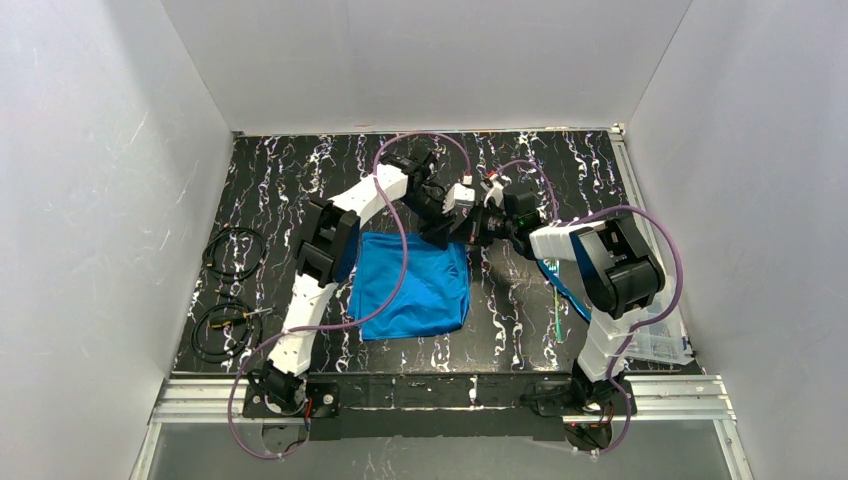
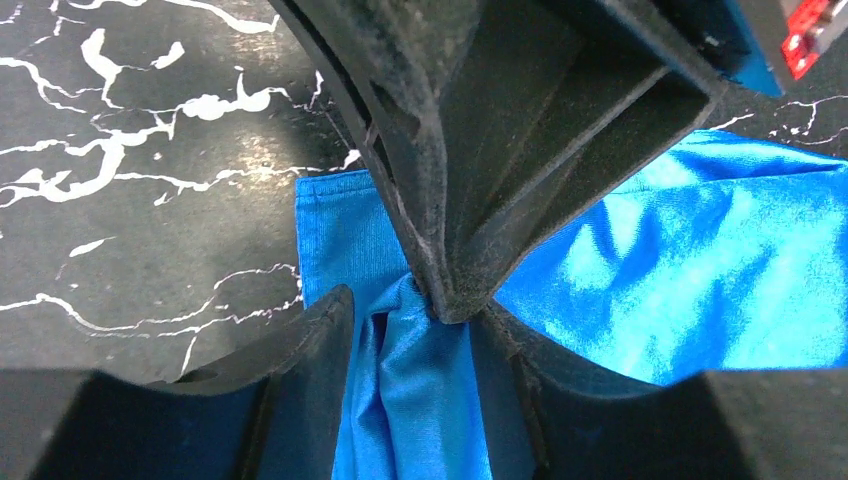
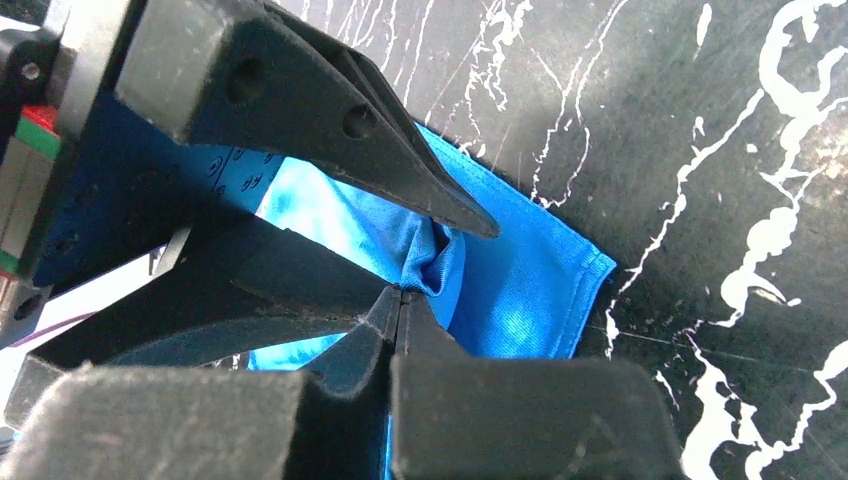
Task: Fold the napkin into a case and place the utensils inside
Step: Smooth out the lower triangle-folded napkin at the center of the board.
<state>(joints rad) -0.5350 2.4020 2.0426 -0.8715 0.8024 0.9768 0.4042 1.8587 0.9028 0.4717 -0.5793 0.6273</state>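
The napkin [image 1: 415, 285] is pinched near a corner by the tightly closed right gripper [image 3: 402, 297], so the raised fold can be taken by the left gripper [image 2: 415, 305], set half-wide astride it.

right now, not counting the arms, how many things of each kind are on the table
blue napkin: 1
black cable coils: 2
clear plastic wrapper: 1
utensils: too hidden by the right arm to count
total: 4 counted, plus the utensils
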